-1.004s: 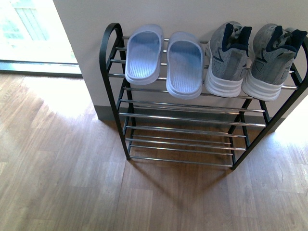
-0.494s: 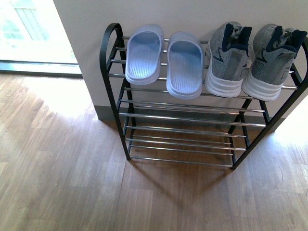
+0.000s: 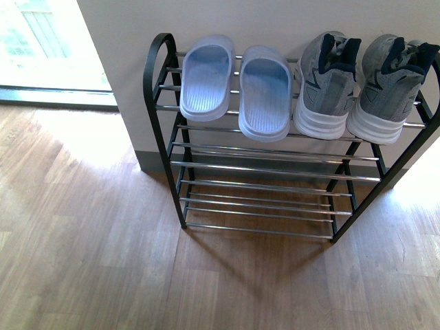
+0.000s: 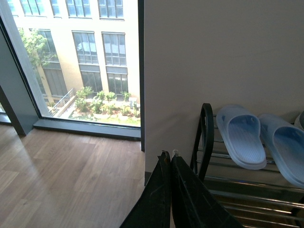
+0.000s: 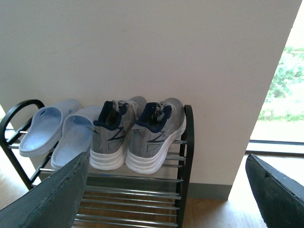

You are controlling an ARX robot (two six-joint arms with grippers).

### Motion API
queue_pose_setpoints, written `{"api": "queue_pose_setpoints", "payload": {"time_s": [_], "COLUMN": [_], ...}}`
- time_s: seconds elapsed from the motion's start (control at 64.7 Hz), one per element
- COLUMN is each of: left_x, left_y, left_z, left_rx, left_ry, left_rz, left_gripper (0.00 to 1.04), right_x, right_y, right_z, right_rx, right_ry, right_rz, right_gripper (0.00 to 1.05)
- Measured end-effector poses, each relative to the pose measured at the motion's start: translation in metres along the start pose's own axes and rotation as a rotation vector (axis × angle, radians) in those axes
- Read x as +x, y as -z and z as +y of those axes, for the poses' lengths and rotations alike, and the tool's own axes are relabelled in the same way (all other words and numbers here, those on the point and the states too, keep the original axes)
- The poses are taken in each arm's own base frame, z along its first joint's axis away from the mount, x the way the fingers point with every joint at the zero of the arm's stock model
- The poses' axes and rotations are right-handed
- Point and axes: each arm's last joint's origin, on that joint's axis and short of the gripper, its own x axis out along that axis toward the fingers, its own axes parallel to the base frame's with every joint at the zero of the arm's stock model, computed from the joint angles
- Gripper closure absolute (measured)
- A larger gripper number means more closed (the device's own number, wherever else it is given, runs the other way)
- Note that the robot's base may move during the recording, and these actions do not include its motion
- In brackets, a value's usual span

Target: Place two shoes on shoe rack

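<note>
Sitting side by side on shoe rack [image 3: 162,89] top tier: grey sneakers [image 3: 357,86], beside blue slippers [image 3: 237,86]. Left gripper [image 4: 169,159] fingers pressed together, empty; right gripper [image 5: 166,190] spread wide, empty.

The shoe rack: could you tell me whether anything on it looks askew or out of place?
Nothing stands out. Both sneakers sit side by side on the shoe rack's top tier, heels outward, beside a pair of slippers; lower tiers hold nothing.
</note>
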Motion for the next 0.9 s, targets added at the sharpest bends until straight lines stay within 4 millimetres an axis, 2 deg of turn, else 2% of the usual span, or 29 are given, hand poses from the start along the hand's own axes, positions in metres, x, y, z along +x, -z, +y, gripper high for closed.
{"api": "queue_pose_setpoints", "payload": {"time_s": [0.185, 0.417, 0.742, 0.896], "left_x": [-0.005, -0.012, -0.018, -0.028], "left_y": [0.005, 0.016, 0.016, 0.019], "left_z": [0.012, 0.013, 0.013, 0.013], "left_rx": [0.003, 0.002, 0.004, 0.005], "left_ry": [-0.011, -0.003, -0.002, -0.002], "left_rz": [0.0, -0.011, -0.017, -0.003], "left_gripper": [1.03, 1.03, 1.03, 1.03], "right_x": [0.0, 0.0, 0.0, 0.0], "right_y": [0.0, 0.0, 0.0, 0.0], "right_z": [0.0, 0.0, 0.0, 0.0], "right_rx": [0.0, 0.0, 0.0, 0.0], "right_ry": [0.001, 0.0, 0.0, 0.0], "right_rz": [0.0, 0.0, 0.0, 0.0], "right_gripper": [0.09, 0.09, 0.09, 0.09]}}
